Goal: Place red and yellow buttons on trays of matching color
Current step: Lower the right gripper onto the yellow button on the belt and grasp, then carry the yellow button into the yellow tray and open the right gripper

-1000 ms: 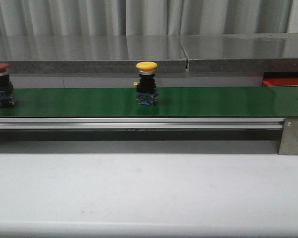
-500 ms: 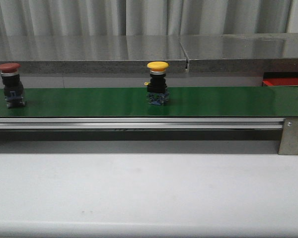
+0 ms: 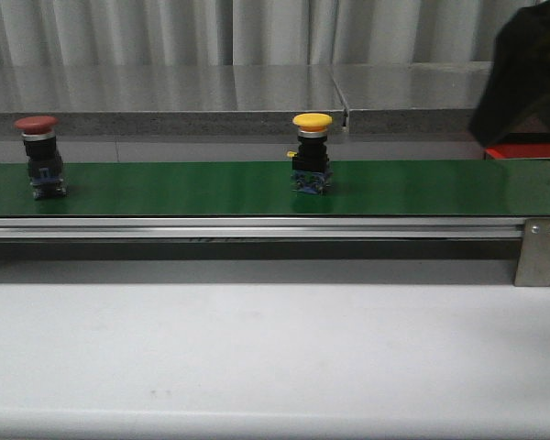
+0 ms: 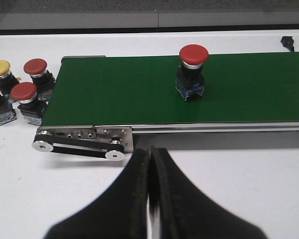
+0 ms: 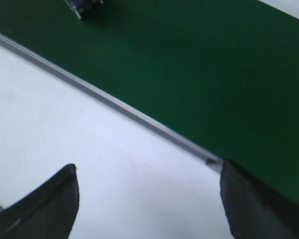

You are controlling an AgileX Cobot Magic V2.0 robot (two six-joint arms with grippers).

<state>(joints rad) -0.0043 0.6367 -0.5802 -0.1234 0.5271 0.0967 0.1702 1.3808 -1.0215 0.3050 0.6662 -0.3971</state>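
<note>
A red button (image 3: 42, 151) rides the green belt (image 3: 165, 188) at its left; the left wrist view shows this red button (image 4: 192, 74) upright too. Near the belt's middle stands a yellow button (image 3: 312, 156). A red tray (image 3: 530, 151) peeks out past the belt's right end. My left gripper (image 4: 150, 155) is shut and empty, over the white table short of the belt. My right gripper (image 5: 149, 167) is open with nothing in it, above the table by the belt rail. A button's blue base (image 5: 84, 6) shows at that view's edge. No yellow tray is in view.
Several spare red and yellow buttons (image 4: 25, 92) stand on the table beyond the belt's left end, by the roller bracket (image 4: 82, 144). My right arm (image 3: 527, 78) shows dark at the top right of the front view. A grey stone ledge runs behind the belt.
Both buttons have ridden rightward along the belt. My right arm has come into the front view at the top right.
</note>
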